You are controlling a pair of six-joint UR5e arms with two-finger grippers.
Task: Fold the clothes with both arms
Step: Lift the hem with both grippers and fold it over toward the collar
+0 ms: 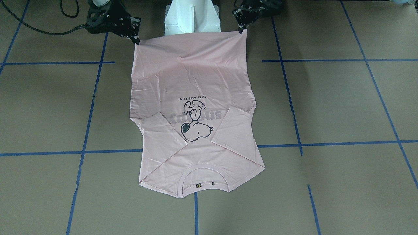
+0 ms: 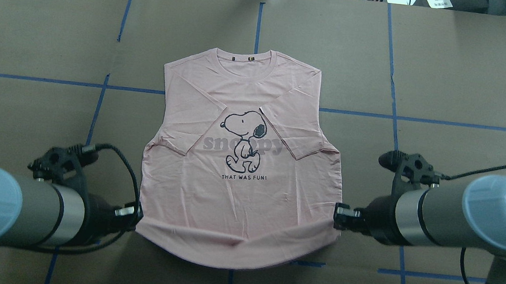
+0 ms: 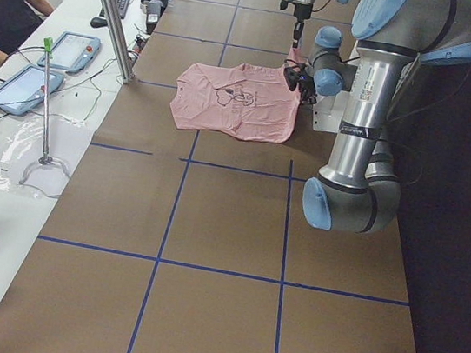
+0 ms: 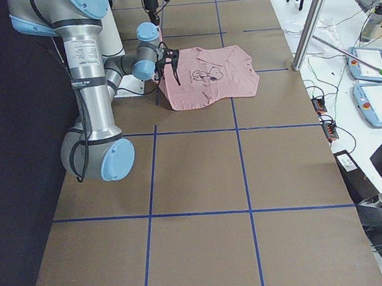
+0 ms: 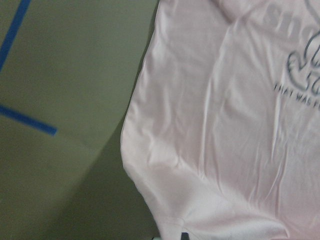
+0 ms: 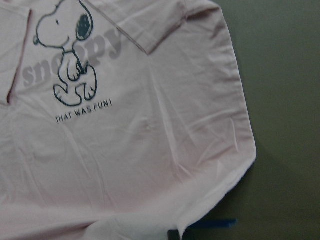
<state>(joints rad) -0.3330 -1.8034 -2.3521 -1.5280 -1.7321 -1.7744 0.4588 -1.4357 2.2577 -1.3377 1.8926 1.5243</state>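
Pink T-shirt (image 2: 238, 197) lies print-up at the middle of the desk (image 2: 35, 20). Collar points to the far edge, hem to the robot-side edge, both sleeves folded in over the chest. Left gripper (image 2: 136, 214) pinches one hem corner. Right gripper (image 2: 338, 215) pinches the other.

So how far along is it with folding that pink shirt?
Roughly midway. Done: both sleeves lie folded in over the front of the T-shirt. In hand: the left claw and right claw each seem to pinch a corner of the bottom hem, which is raised well off the desk. Left: bringing that hem up to the collar, since the body lies spread at full length.
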